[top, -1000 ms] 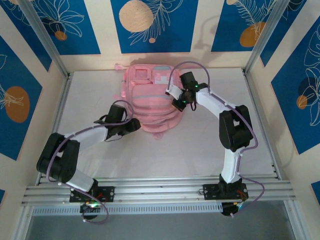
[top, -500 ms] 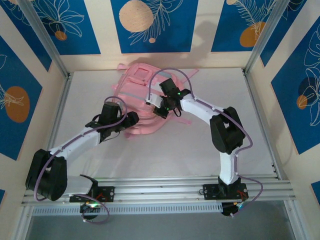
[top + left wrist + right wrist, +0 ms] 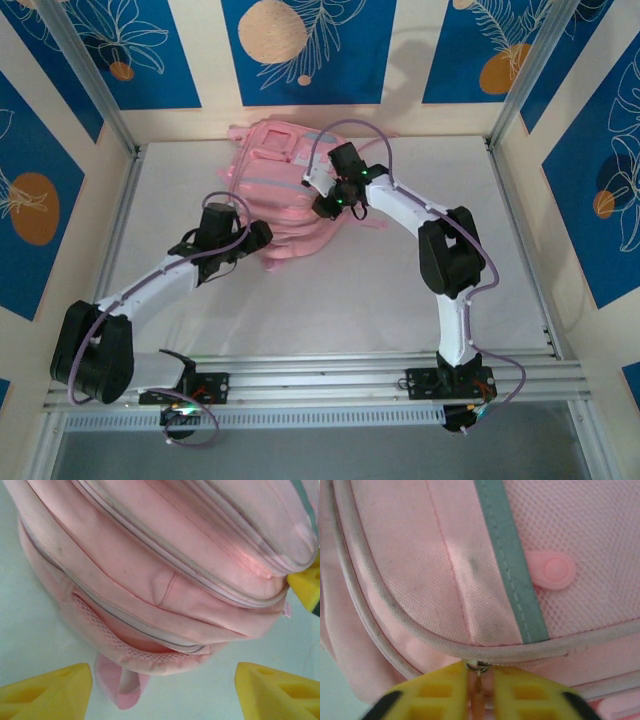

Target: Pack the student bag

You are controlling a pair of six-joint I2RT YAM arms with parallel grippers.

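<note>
The large, soft pink fabric student bag (image 3: pixel 285 185) lies slumped at the far middle of the white surface (image 3: pixel 400 290). It looks light and floppy, so it will likely sag and drag rather than lift cleanly. A zip pull or the pink fabric loop (image 3: pixel 117 687) seems the best hold. Its zipped pockets look closed, with the contents hidden. The right gripper (image 3: pixel 480 677) has its jaws nearly together, pinching a small metal zip pull (image 3: pixel 479 668). The left gripper (image 3: pixel 162 675) has its jaws wide apart and empty, just beside the bag's lower end.

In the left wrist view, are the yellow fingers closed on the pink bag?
No, the left gripper is open: its yellow fingers stand wide apart, and neither one presses on the bag.
</note>
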